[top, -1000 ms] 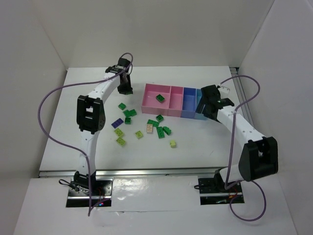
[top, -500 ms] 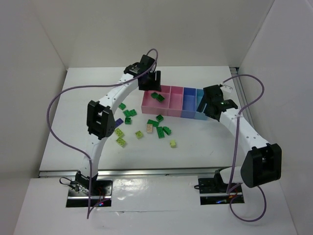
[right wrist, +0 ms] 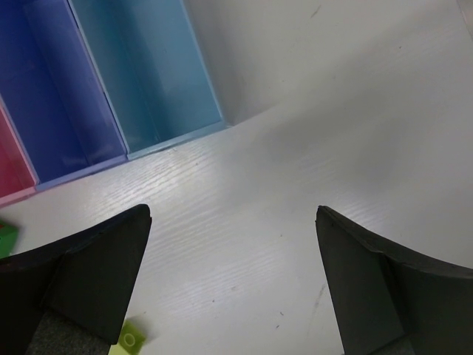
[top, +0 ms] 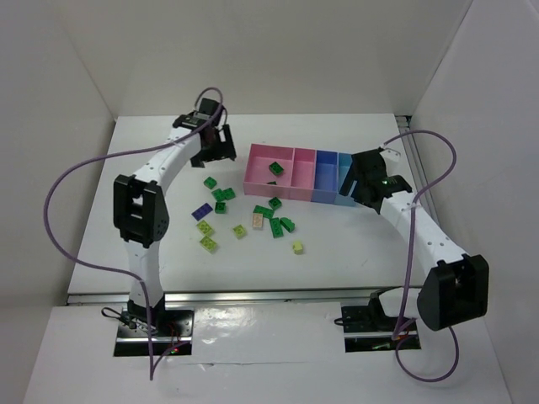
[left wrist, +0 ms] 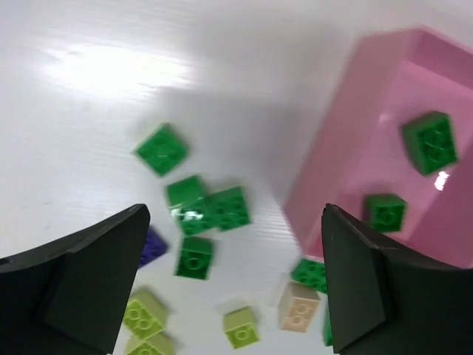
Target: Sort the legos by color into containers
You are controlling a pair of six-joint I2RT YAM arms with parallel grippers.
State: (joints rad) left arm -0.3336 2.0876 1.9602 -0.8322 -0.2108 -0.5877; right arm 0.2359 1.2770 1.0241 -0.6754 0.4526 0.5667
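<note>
Pink, blue and light blue plastic forms the row of joined shallow rectangular bins (top: 286, 192) on the white table (top: 337, 244); from its left end the row runs large pink bin (top: 259, 168), narrower pink bin (top: 303, 172), blue bin (top: 325, 178), light blue bin (top: 343, 164); the left wrist view shows two dark green studded bricks (left wrist: 429, 142) lying inside the large pink bin, apart from each other; the remaining small studded bricks lie loose on the table on the near side of the row, mostly below its pink half; among them are several loose dark green bricks (top: 223, 194), one purple brick (top: 201, 212), one beige brick (top: 258, 221) and four yellow-green bricks (top: 208, 244), the purple one and two of the yellow-green ones lying farthest out past the row's pink end.

Off that pink end, slightly to the far side of the row, the left pincer (top: 210, 147) hangs above the table; its black fingers (left wrist: 81, 288) are spread wide and hold no brick; the pink bin's corner and the loose bricks lie below it.

At the row's light blue end the right pincer (top: 358, 181) hangs over the near corner of the light blue bin; its fingers (right wrist: 81, 281) stand wide apart, gripping nothing, above the table just near of the blue and light blue bins.
</note>
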